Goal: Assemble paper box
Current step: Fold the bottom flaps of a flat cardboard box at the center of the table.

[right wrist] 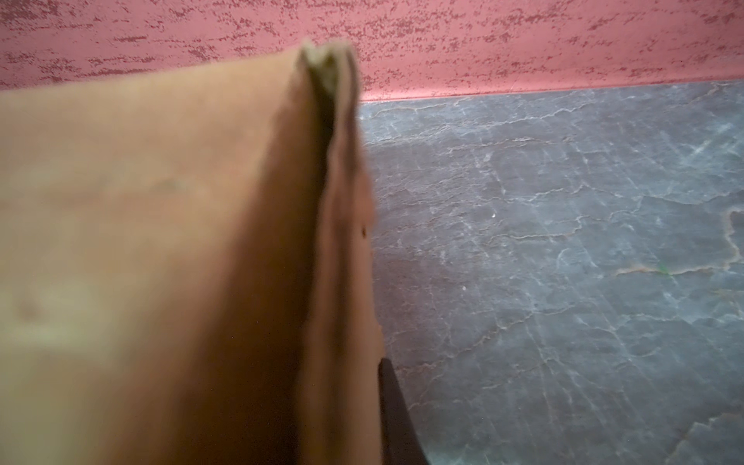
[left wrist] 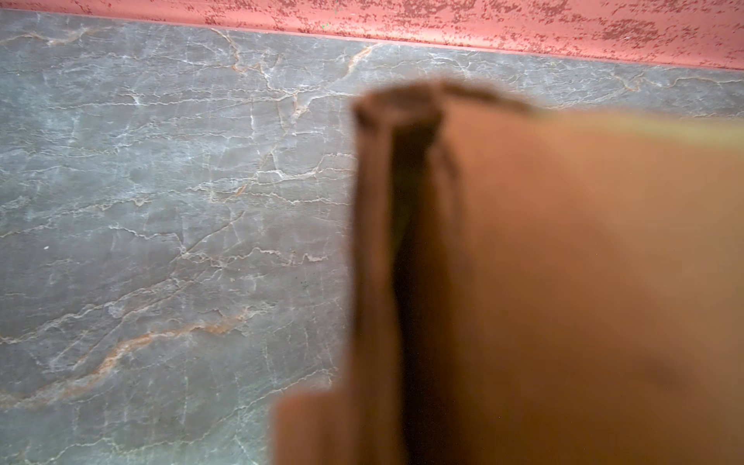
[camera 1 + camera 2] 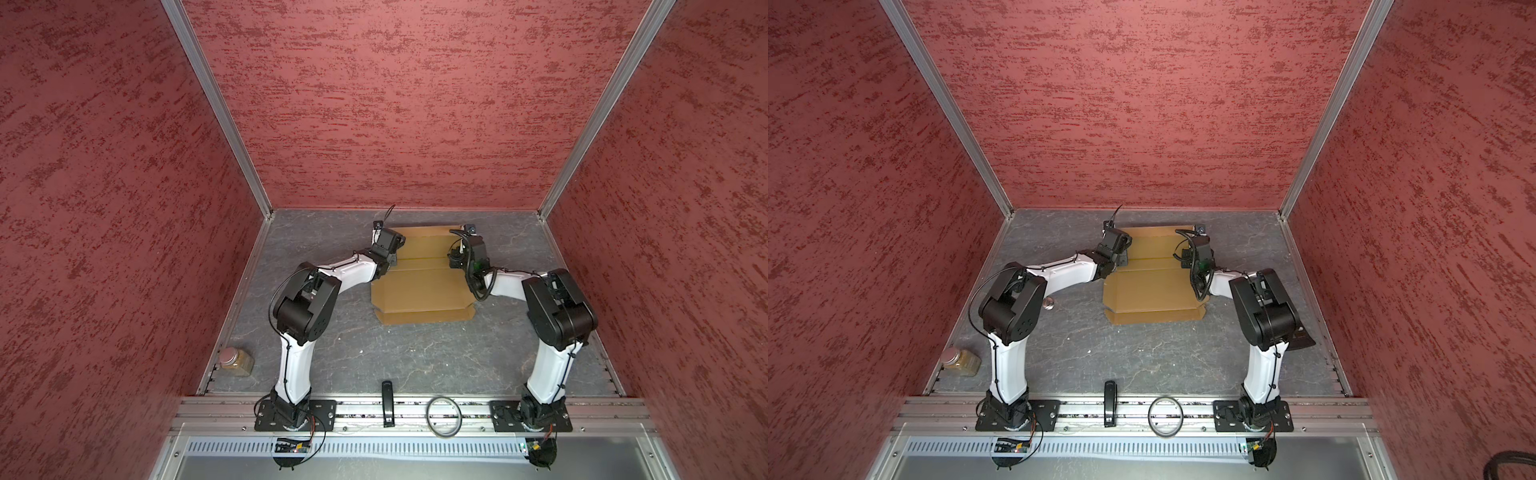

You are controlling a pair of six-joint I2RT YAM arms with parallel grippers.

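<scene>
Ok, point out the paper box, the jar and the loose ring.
paper box point(image 3: 419, 291): in a top view, on its flat middle panel.
jar point(image 3: 237, 362): in a top view, on its amber body.
ring point(image 3: 445, 434): in a top view, on its near rim.

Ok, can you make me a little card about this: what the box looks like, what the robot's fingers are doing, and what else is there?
paper box: tan cardboard, partly folded, lying on the grey table
near flap: flat on the table
left fingers: shut on the box's left side wall
right fingers: shut on the box's right side wall
box finished: not yet
also there: a jar in the near left corner; a ring and a black bar on the front rail
</scene>
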